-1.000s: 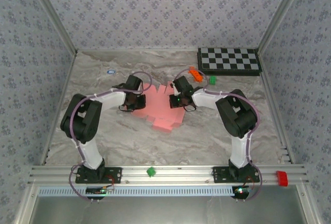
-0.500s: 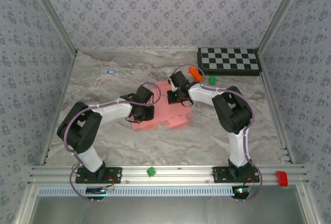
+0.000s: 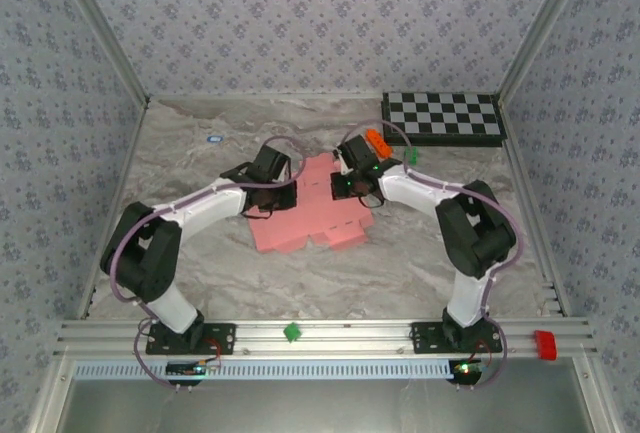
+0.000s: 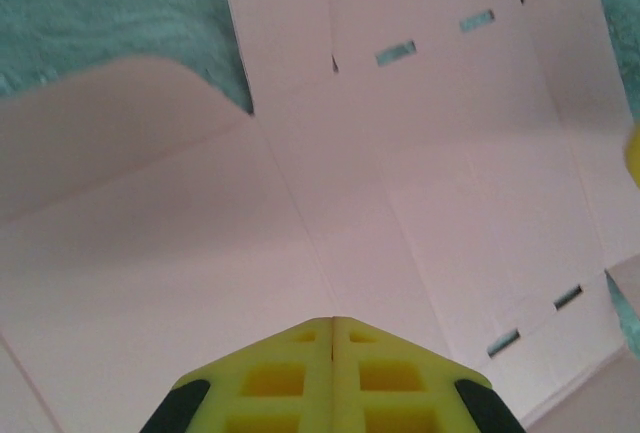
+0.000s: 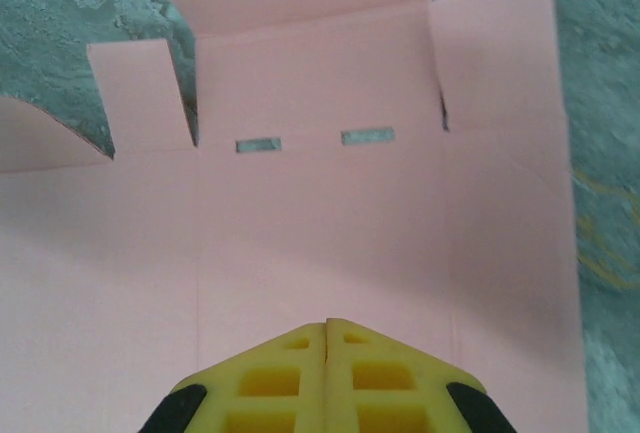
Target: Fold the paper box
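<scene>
The paper box (image 3: pixel 312 218) is a flat salmon-pink card sheet with flaps and slots, lying unfolded in the middle of the table. My left gripper (image 3: pixel 288 193) rests over its left edge, and my right gripper (image 3: pixel 348 188) over its far right part. In the left wrist view the left gripper (image 4: pixel 333 321) is shut, its yellow tips together just above the pink card (image 4: pixel 420 193), holding nothing. The right gripper (image 5: pixel 327 323) is likewise shut with nothing in it, close over the sheet (image 5: pixel 330 223) near a pair of slots.
A checkerboard (image 3: pixel 443 116) lies at the back right. A small orange block (image 3: pixel 378 142) and a green block (image 3: pixel 410 154) sit just behind the right gripper. Another green block (image 3: pixel 292 332) and a red piece (image 3: pixel 544 344) sit on the front rail.
The left gripper has moved right and then farther back along the sheet's left side. The sheet has turned and shifted right. The right arm's elbow has swung out to the right.
</scene>
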Motion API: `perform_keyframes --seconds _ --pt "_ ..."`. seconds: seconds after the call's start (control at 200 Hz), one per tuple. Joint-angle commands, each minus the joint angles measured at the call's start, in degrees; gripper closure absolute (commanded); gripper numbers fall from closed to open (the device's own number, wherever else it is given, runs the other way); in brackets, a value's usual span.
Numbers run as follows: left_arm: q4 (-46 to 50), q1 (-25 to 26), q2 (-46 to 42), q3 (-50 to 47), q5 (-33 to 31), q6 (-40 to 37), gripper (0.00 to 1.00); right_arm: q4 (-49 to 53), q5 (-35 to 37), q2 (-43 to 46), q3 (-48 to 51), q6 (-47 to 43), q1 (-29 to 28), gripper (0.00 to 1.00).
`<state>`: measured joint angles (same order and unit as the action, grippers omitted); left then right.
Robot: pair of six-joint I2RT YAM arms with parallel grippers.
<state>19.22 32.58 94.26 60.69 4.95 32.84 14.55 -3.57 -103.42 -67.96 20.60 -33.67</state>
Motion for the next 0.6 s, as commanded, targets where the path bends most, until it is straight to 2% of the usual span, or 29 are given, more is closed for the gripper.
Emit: perform_keyframes --seconds 0.0,0.255,0.6 --pt "-0.1 -2.2 3.8 2.8 2.1 -4.9 1.0 -0.1 2.5 1.6 4.6 3.7 0.0 1.0" --pt "-0.8 -3.0 9.4 5.2 2.9 -8.9 1.0 -3.9 2.2 0.0 8.6 8.3 0.0 1.0" --pt "-1.8 -0.7 5.1 -4.8 -1.1 -1.9 1.0 -1.7 1.9 -6.3 3.0 8.2 -0.3 1.0"
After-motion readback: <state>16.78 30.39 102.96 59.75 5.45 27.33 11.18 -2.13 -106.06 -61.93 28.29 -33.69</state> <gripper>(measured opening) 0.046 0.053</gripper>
